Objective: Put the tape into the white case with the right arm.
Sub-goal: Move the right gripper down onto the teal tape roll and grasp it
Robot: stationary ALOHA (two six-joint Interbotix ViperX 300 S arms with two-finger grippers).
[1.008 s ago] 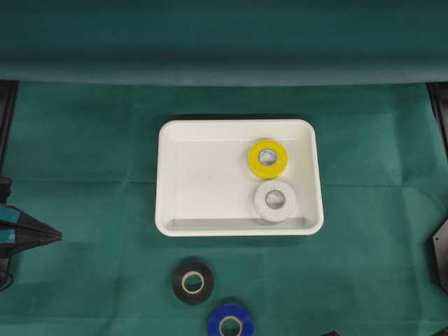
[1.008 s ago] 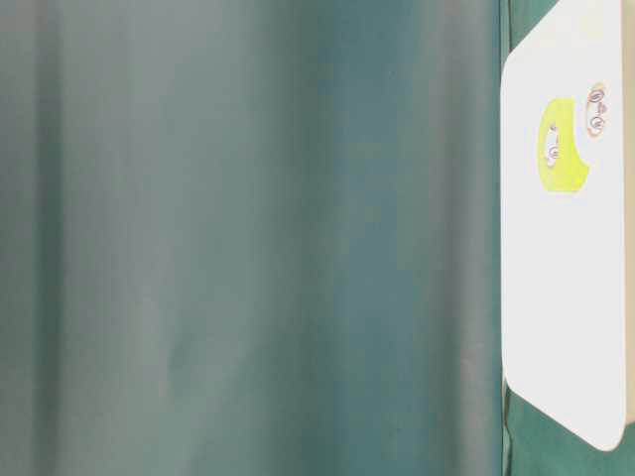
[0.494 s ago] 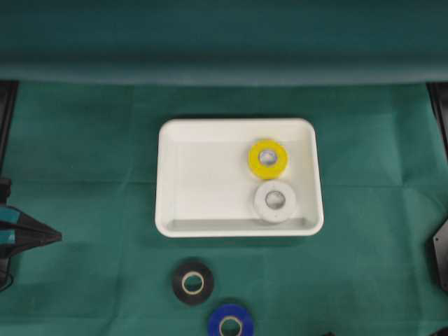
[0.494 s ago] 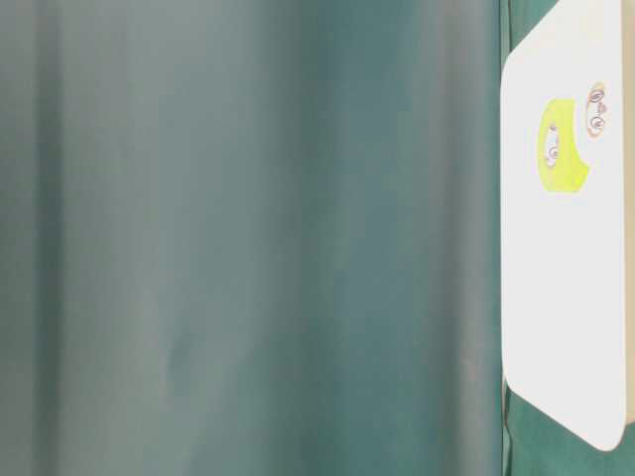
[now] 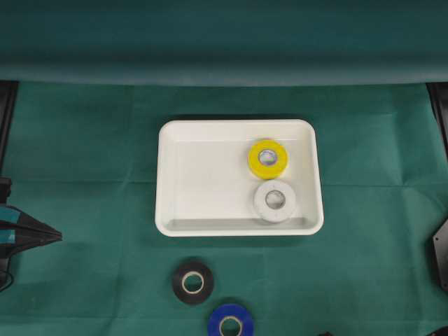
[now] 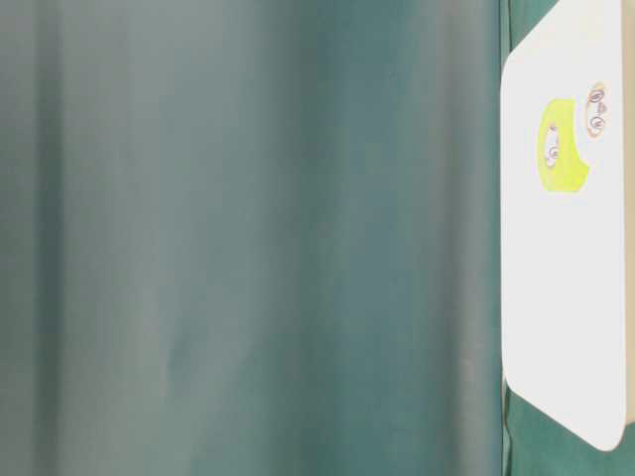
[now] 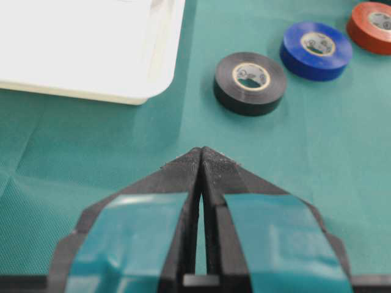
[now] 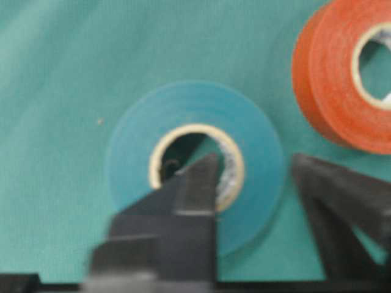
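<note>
The right arm's jaws (image 8: 253, 177) stand spread astride the wall of a teal tape roll (image 8: 131, 152) lying flat on the table, one finger in its core, one outside. Closing squarely should secure it for the white case (image 5: 168, 178). The left jaws (image 7: 201, 160) rest pressed together.

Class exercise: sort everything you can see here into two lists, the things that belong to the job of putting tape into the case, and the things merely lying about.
In the job: white case; teal tape roll, straddled by the right gripper; yellow roll and white roll, already in the case.

Lying about: left gripper, parked shut; green cloth.
</note>
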